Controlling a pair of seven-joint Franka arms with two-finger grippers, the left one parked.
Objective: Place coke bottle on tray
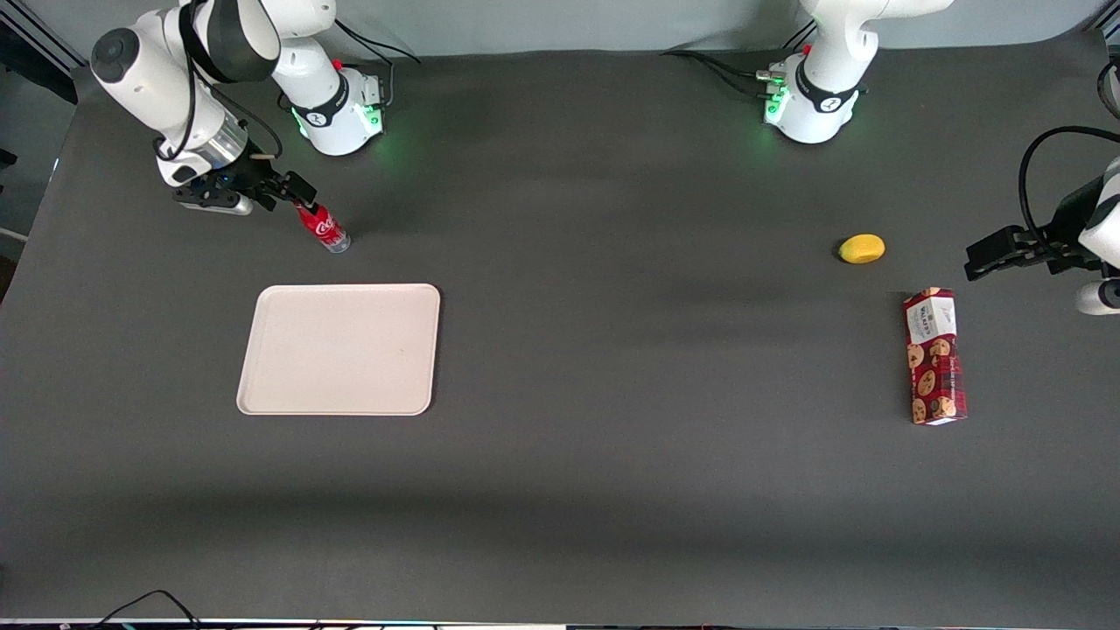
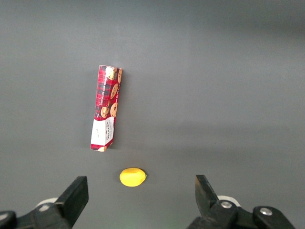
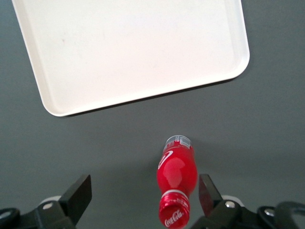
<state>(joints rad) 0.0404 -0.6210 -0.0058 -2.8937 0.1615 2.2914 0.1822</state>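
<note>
I've got my gripper [image 3: 143,193] spread open above the bottle [image 3: 176,177], nothing grasped yet, so the grab, lift and carry to the bare tray [image 1: 339,349] all remain.

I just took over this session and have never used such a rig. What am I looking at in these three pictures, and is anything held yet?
Two white robot arms are bolted to a dark table. The front view looks down on the whole table; the other two views come from cameras on the arms' wrists, looking past the fingers.

The working arm's gripper is above the coke bottle, farther from the front camera than the tray. Its wrist view shows the fingers open above the bottle, which stands on the table, so nothing is held yet. The tray is bare.

Toward the parked arm's end lie a yellow lemon-like thing and a red cookie box, also seen in the parked arm's view.
</note>
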